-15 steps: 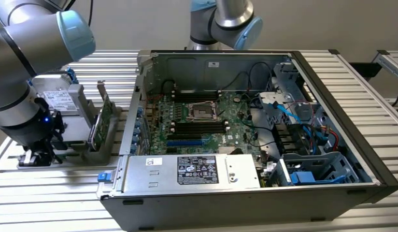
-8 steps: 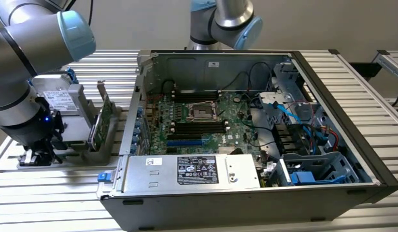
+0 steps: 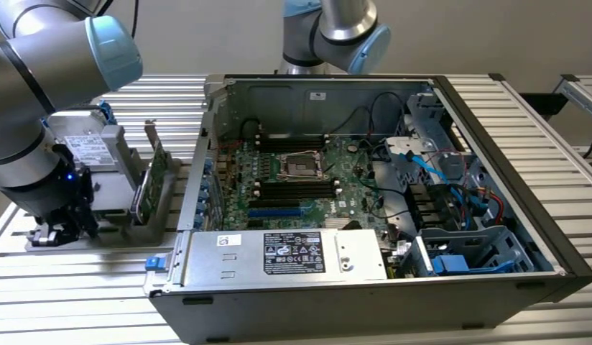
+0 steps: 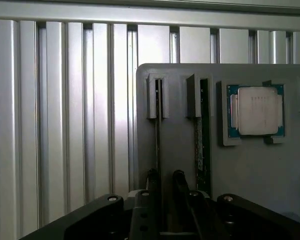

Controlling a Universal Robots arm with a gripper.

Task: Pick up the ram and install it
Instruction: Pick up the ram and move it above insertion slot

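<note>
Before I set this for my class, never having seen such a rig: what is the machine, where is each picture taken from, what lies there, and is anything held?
The machine is one jointed robot arm ending in a two-fingered gripper. One picture comes from a camera off the arm: an open computer case stands on a slatted metal table, with a grey parts holder on that view's left. The other comes from a camera on the wrist, looking past the gripper at that holder. In it sit a processor chip and the ram, a green stick on edge in a slot. The fingers stand apart, astride a thin dark strip in the neighbouring slot; nothing looks gripped yet.
</note>
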